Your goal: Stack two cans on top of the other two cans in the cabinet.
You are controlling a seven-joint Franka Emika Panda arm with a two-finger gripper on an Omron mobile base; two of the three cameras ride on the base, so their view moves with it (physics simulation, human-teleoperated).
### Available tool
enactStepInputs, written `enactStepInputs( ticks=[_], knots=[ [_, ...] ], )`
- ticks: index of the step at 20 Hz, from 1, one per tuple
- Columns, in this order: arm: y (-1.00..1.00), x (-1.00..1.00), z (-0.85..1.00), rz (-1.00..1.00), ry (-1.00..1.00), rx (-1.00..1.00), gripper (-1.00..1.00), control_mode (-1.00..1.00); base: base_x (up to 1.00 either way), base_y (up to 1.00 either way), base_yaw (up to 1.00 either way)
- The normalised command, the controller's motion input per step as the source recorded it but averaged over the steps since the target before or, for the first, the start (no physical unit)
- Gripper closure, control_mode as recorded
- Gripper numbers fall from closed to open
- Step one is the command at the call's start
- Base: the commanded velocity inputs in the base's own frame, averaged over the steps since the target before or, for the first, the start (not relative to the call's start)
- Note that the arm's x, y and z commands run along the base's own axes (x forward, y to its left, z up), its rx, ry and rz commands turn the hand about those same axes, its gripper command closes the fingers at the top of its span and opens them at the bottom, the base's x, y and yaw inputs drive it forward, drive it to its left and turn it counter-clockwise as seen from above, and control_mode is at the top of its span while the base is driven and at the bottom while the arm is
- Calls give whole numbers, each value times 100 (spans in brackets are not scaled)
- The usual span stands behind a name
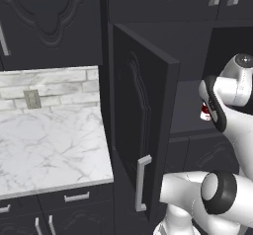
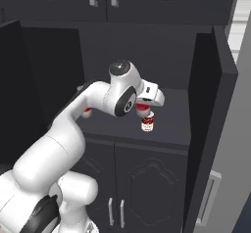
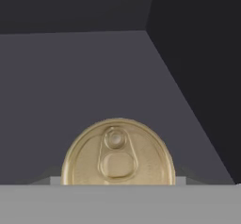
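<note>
You had one can (image 2: 147, 123) on the cabinet (image 2: 171, 114) shelf under the gripper (image 2: 143, 108); no finished stack showed, finger state unclear.

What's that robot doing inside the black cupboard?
The white robot arm is reaching into the open cabinet. Its gripper is right over a small red-and-white can standing on the shelf, with another can's red top tucked just under the hand. The hand camera looks down at an angle on a gold pull-tab lid. Whether a can is actually being gripped is hard to tell from here.
</note>
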Motion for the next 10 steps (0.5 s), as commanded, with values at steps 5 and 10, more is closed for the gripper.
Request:
enactStepInputs(
  ticks=[5,10],
  knots=[
    [0,4,-4,0,0,1,100,-100,0,0,0],
    [2,9,-1,0,0,0,100,-100,0,0,0]
  ],
)
